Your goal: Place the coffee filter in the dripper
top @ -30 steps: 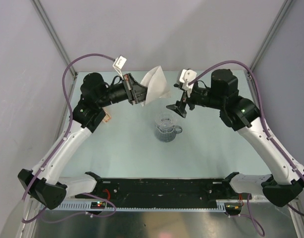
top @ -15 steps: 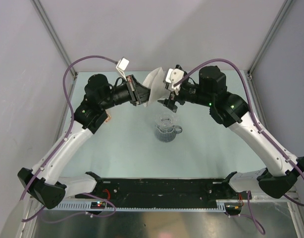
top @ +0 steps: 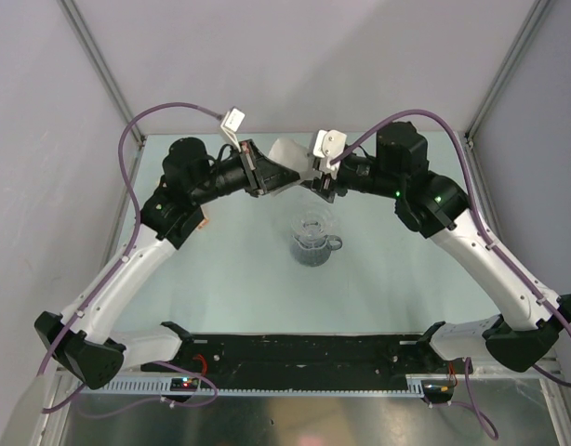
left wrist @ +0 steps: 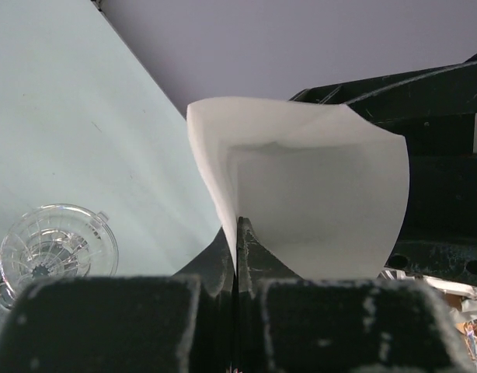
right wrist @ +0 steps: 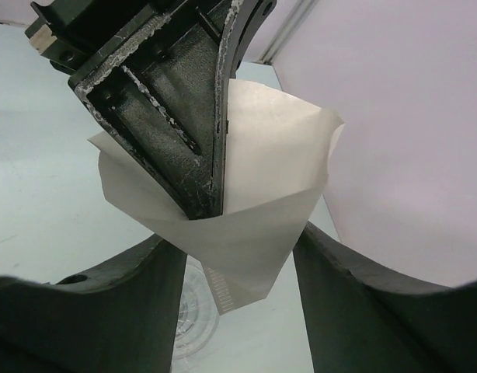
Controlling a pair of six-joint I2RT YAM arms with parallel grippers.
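The white paper coffee filter (top: 287,156) hangs in the air, spread into a part-open cone. My left gripper (top: 264,174) is shut on its edge; in the left wrist view the jaws (left wrist: 237,237) pinch the paper (left wrist: 301,194). My right gripper (top: 318,182) is open at the filter's other side. In the right wrist view its fingers (right wrist: 238,260) flank the filter's lower tip (right wrist: 254,210), with the left gripper's fingers (right wrist: 184,116) above. The clear ribbed dripper (top: 313,238) stands upright on the table below the filter. It also shows in the left wrist view (left wrist: 56,242) and the right wrist view (right wrist: 193,318).
A small tan item (top: 202,221) lies on the table beside the left arm. Metal frame posts (top: 98,65) and grey walls close in the back and sides. The black rail (top: 304,353) runs along the near edge.
The right gripper has moved left up to the filter. The left gripper has turned the filter, which now shows as an opened cone between both grippers.
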